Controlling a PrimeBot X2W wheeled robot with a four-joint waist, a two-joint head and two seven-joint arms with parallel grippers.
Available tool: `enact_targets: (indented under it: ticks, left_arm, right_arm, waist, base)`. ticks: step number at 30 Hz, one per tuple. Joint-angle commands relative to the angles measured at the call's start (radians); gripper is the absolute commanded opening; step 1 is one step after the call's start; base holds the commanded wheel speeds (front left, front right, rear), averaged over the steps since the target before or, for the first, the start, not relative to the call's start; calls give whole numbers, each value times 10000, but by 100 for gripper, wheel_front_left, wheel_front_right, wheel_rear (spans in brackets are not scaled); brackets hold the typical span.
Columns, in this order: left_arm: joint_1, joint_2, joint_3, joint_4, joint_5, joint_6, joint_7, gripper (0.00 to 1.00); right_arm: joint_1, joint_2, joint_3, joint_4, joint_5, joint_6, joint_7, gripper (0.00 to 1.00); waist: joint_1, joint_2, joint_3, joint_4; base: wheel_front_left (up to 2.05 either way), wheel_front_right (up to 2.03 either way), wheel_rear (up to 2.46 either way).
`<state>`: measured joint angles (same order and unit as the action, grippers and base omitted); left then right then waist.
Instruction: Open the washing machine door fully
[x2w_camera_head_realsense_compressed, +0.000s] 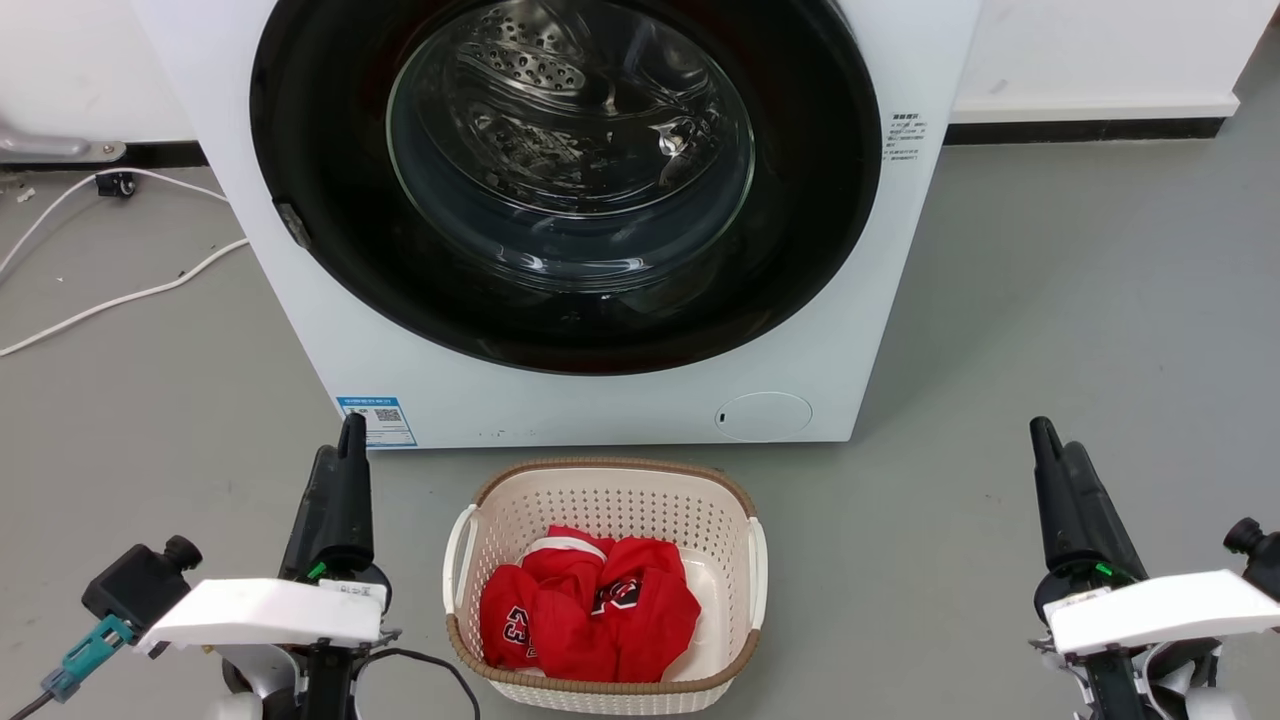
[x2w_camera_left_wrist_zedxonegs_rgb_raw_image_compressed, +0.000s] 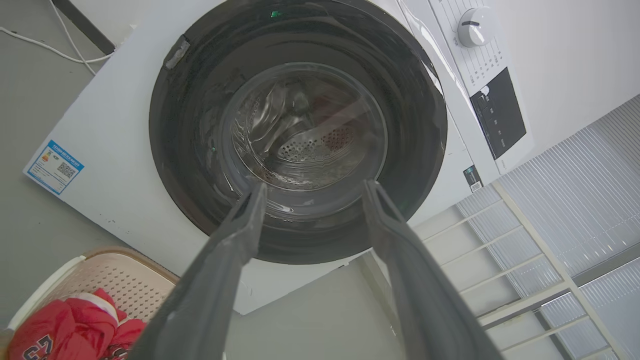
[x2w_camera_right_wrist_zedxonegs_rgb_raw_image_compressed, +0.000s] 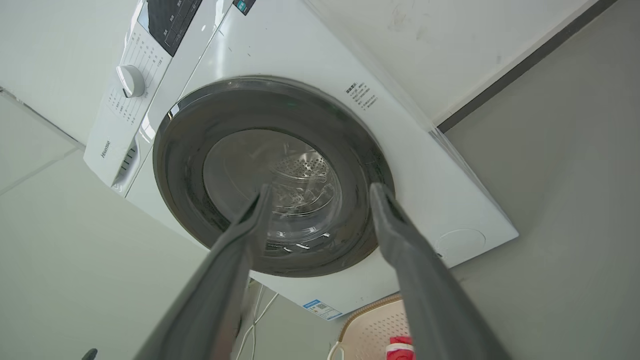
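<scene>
Where the door sits: the washing machine door (x2w_camera_head_realsense_compressed: 568, 170) is closed, flat against the front of the washing machine (x2w_camera_head_realsense_compressed: 600, 400), straight ahead of me in the head view.
Door detail: a glossy black ring (x2w_camera_head_realsense_compressed: 320, 160) surrounds a clear glass bowl (x2w_camera_head_realsense_compressed: 600, 230). Through the glass I can see the perforated steel drum (x2w_camera_head_realsense_compressed: 530, 65). A small grey fitting (x2w_camera_head_realsense_compressed: 293, 225) shows on the ring's left edge.
Machine front: blue sticker (x2w_camera_head_realsense_compressed: 377, 420) low on the left, round cap (x2w_camera_head_realsense_compressed: 763, 416) low on the right, white dial (x2w_camera_left_wrist_zedxonegs_rgb_raw_image_compressed: 472, 26) near the top.
Left arm: the left gripper (x2w_camera_left_wrist_zedxonegs_rgb_raw_image_compressed: 315, 186) has its fingers (x2w_camera_left_wrist_zedxonegs_rgb_raw_image_compressed: 235, 235) spread apart and holds nothing. It is aimed at the door and well apart from it.
Right arm: the right gripper (x2w_camera_right_wrist_zedxonegs_rgb_raw_image_compressed: 320, 187) has its fingers (x2w_camera_right_wrist_zedxonegs_rgb_raw_image_compressed: 415, 260) spread apart and holds nothing. It also points at the door without contact.
Basket: a cream laundry basket (x2w_camera_head_realsense_compressed: 610, 466) stands on the grey floor (x2w_camera_head_realsense_compressed: 1050, 300) just in front of the machine, between my two grippers. Red garments (x2w_camera_head_realsense_compressed: 590, 610) are bundled inside.
Cabling: white cables (x2w_camera_head_realsense_compressed: 120, 295) trail across the floor to the machine's left.
</scene>
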<state>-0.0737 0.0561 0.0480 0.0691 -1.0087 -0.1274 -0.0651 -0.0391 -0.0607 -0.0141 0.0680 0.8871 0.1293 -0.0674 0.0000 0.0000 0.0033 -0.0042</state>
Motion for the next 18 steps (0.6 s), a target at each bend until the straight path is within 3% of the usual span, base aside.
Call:
enact_targets:
  ticks: [1, 18]
  left_arm:
    - [-86, 23, -15, -201, 405, -23, -91, 100]
    - [28, 108, -199, -309, 3519, -14, -600, 100]
  right_arm:
    - [-85, -6, 19, -159, -387, 16, -89, 100]
    - [-39, 27, 71, -109, -2948, 18, -328, 100]
  waist:
    - [0, 0, -1, -5]
    - [0, 0, 6, -15]
  base:
    - [0, 0, 0]
    - [0, 0, 0]
